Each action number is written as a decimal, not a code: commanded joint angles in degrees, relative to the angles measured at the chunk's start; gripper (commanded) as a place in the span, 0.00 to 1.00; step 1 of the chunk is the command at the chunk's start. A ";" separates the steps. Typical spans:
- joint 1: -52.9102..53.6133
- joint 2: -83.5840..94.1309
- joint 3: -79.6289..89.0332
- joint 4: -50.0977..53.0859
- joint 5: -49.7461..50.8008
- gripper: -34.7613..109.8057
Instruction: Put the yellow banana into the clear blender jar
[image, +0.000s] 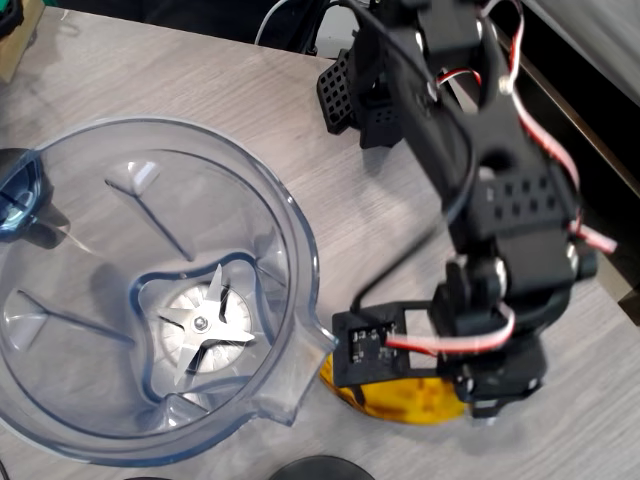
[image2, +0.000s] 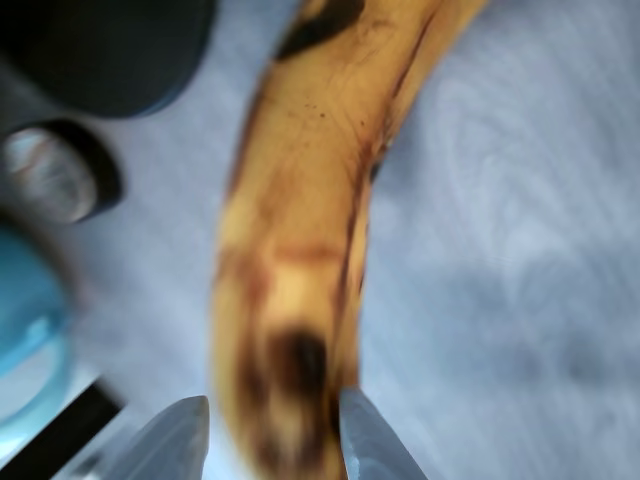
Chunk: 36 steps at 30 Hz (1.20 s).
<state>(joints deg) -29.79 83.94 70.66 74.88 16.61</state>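
Here the hand (image2: 272, 440) straddles the yellow banana (image2: 300, 250) on the counter (image2: 520, 250) beside the clear blender jar (image: 290, 215), jaws parted, and should close squarely around its end before lifting.

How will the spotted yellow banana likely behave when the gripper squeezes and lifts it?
The curved yellow banana with brown patches looks quite ripe, so it is probably soft and may bruise under a hard squeeze. The gripper straddles one end, so the long free part may sag or swing when lifted. Its smooth, rounded skin could slip between the narrow fingertips.
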 joint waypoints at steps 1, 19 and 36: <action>-1.41 9.23 -2.46 -1.23 -0.70 0.35; 2.81 -9.67 -2.29 -2.11 0.00 0.35; 0.97 -10.63 -1.85 8.96 -1.05 0.40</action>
<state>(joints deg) -28.65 72.69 70.66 82.27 16.26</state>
